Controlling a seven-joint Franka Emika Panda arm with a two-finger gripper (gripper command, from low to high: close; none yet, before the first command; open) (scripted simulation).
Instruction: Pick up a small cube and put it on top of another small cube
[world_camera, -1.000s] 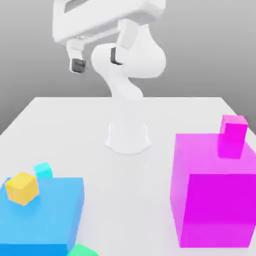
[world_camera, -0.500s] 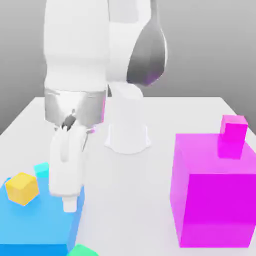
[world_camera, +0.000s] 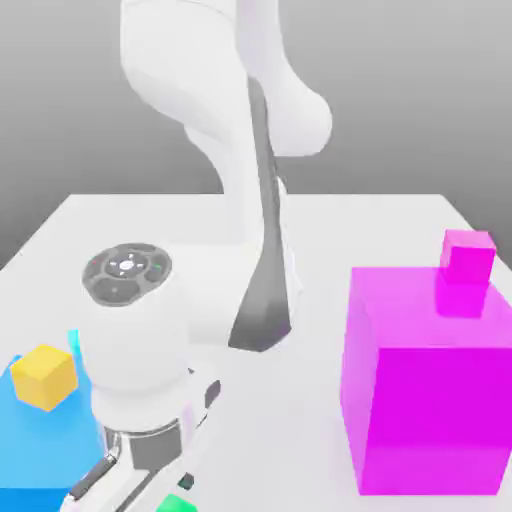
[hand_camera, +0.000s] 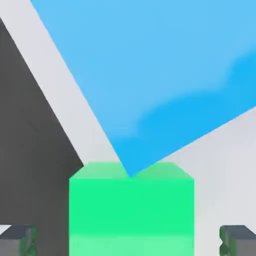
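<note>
The small bright green cube (hand_camera: 131, 200) rests on the white table beside a corner of the big blue block (hand_camera: 150, 65). My gripper (hand_camera: 127, 240) is open and straddles the cube, one dark fingertip (hand_camera: 17, 240) on each side, with a gap between each pad and the cube's faces. In the exterior view my wrist (world_camera: 135, 400) hangs low over the table's near edge, at the exterior view's left, in front of the blue block (world_camera: 35, 440). A small yellow cube (world_camera: 44, 376) sits on top of that blue block.
A big magenta block (world_camera: 430, 400) stands at the exterior view's right, with a small magenta cube (world_camera: 466, 270) on its top. The arm's upper links (world_camera: 250, 150) rise over the middle of the white table (world_camera: 380, 230).
The arm has swung down from high over the table to its near left edge. The hand now covers part of the blue block and brackets the green cube.
</note>
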